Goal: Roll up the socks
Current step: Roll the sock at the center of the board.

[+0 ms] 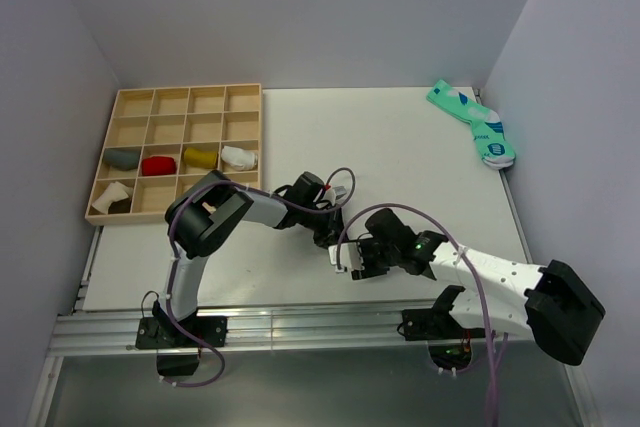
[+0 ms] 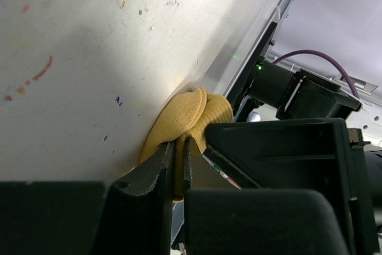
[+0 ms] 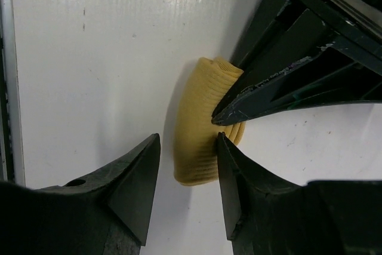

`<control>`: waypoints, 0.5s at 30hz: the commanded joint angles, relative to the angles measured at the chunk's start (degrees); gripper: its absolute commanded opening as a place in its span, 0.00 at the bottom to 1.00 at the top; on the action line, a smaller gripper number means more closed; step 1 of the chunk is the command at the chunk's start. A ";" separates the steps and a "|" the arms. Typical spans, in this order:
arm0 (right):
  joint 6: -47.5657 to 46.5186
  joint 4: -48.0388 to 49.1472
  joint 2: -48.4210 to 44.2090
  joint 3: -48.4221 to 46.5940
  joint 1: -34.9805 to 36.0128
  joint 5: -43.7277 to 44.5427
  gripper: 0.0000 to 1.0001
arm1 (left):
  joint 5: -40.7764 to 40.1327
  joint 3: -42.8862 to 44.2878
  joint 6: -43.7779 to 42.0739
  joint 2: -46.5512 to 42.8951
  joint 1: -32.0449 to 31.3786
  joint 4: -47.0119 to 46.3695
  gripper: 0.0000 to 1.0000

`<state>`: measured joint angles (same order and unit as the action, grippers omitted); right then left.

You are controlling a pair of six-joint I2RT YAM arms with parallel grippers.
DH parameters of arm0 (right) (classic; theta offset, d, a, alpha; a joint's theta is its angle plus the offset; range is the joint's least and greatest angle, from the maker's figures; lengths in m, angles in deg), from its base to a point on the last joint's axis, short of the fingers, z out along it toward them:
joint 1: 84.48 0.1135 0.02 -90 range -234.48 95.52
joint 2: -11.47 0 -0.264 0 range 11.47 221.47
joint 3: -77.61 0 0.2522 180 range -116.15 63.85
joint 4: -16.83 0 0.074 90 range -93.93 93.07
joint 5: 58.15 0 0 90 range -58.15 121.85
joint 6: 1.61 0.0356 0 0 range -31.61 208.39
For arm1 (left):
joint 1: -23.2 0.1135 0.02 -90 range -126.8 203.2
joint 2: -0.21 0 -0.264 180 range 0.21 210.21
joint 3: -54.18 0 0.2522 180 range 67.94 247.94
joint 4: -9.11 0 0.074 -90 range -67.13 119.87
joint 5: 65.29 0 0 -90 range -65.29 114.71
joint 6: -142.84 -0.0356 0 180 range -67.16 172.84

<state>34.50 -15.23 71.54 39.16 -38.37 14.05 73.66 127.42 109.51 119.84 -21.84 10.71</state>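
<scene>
A mustard-yellow sock (image 3: 200, 129) lies partly rolled on the white table, ribbed cuff end toward the right wrist camera. My left gripper (image 2: 179, 159) is shut on a fold of this sock (image 2: 185, 114); its dark fingers (image 3: 280, 82) reach in from the upper right of the right wrist view. My right gripper (image 3: 186, 147) is open and straddles the sock's near end, its right finger (image 3: 230, 165) touching the fabric. In the top view both grippers meet at the table's middle front, left gripper (image 1: 335, 230) above right gripper (image 1: 350, 262), and they hide the sock.
A wooden compartment tray (image 1: 190, 88) at the back left holds several rolled socks, among them red (image 1: 158, 164) and yellow (image 1: 200, 157). A teal patterned pair of socks (image 1: 475, 127) lies at the back right corner. The metal rail (image 1: 300, 322) runs along the near edge.
</scene>
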 commanded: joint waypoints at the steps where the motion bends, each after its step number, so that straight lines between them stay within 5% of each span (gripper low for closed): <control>1: -0.16 2.66 2.14 0.17 0.74 1.28 0.50 | -6.06 -2.09 -3.32 3.33 0.30 7.77 0.00; 10: 0.98 5.12 7.51 -0.97 1.44 3.48 0.46 | -4.13 -2.53 -3.14 3.77 0.65 6.37 0.00; 15: 2.64 3.80 12.34 -2.91 1.35 4.00 0.26 | -3.60 -3.14 -2.26 2.54 0.83 4.69 0.05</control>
<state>35.35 -10.64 80.61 37.02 -37.36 17.17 75.02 127.01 109.60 120.11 -20.94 10.57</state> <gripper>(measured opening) 0.319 0.115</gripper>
